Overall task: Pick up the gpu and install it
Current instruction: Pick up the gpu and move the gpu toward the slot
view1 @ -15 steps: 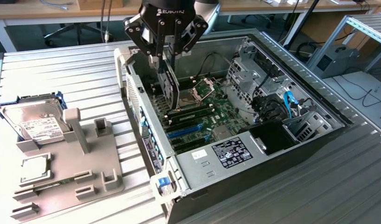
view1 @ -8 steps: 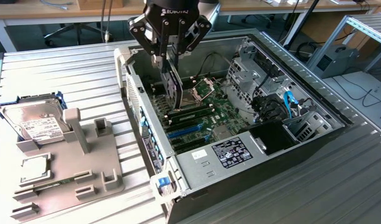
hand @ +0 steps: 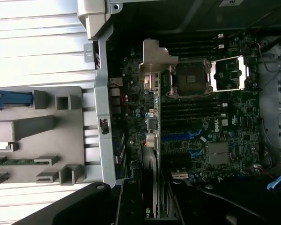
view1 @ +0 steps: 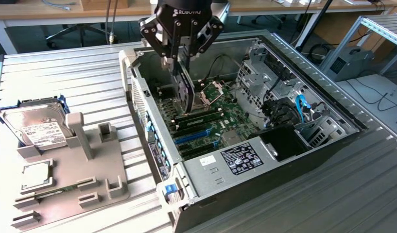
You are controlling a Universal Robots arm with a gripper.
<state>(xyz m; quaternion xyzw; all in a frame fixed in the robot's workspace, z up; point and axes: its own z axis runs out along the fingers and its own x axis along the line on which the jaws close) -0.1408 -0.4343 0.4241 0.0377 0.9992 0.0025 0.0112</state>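
Item inspected: open computer case (view1: 134, 92), lying on its side with the side panel off and the motherboard (view1: 217, 119) facing up.

Gripper (view1: 181, 65): positioned directly above the case's rear half, clenched on the gpu (view1: 185, 94). The fingers pinch the card by its upper edge.

The gpu: held on edge and hanging inside the case, its lower edge close over the motherboard, near the CPU socket (view1: 215, 92). It looks upright, which I judge keeps the connector edge pointing down at the board. Whether it touches the board cannot be told. The blue expansion slots (view1: 192, 137) lie further toward the exterior camera and are unoccupied, so the card is not seated.

Outside the case, on the side of its rear wall: a grey parts holder (view1: 88, 160), carrying a hard drive (view1: 36, 126) upright in its rack. Both stand well apart from the gripper and are not involved.
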